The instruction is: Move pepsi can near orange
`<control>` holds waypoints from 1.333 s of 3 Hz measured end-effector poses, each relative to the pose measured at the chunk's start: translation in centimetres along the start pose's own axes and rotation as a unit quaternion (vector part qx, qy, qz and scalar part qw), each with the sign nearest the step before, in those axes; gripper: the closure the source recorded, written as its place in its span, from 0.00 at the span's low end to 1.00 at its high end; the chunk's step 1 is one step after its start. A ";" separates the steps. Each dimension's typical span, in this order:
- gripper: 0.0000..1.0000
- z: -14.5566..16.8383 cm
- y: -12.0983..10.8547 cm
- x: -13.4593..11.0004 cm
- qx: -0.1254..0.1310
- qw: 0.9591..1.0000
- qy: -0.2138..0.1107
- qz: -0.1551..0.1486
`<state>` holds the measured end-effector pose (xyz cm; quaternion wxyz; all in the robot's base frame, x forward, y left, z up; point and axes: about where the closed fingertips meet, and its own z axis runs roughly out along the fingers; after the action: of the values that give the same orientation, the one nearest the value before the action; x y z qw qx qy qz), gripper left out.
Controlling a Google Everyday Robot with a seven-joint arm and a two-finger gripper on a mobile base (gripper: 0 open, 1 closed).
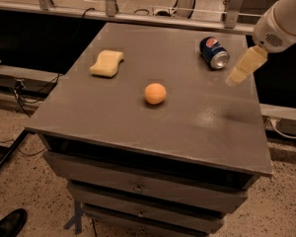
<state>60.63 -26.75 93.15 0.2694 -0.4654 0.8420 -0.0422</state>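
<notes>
The dark-blue pepsi can [214,52] lies on its side at the far right of the grey table top [138,117], its silver end facing the front right. The orange [155,93] sits near the middle of the table, well to the left and in front of the can. My gripper [244,67] hangs from the white arm at the upper right, above the table's right edge, just to the right of the can and apart from it. It holds nothing.
A pale yellow wavy-edged sponge [107,63] lies at the table's left. Drawers [138,186] sit under the top. A metal rail [138,16] runs behind the table. Cables lie on the floor at left, and a black shoe [7,223] shows at the bottom left.
</notes>
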 end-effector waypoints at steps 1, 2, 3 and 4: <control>0.00 3.2 -4.1 -1.9 0.033 0.997 -0.028 0.065; 0.00 6.0 -7.2 -2.8 0.054 0.989 -0.047 0.131; 0.00 8.9 -9.0 -3.1 0.047 0.977 -0.063 0.197; 0.00 11.5 -9.2 -4.1 0.023 0.967 -0.074 0.244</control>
<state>75.00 -26.54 88.01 0.3437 -0.2415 0.9066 0.0403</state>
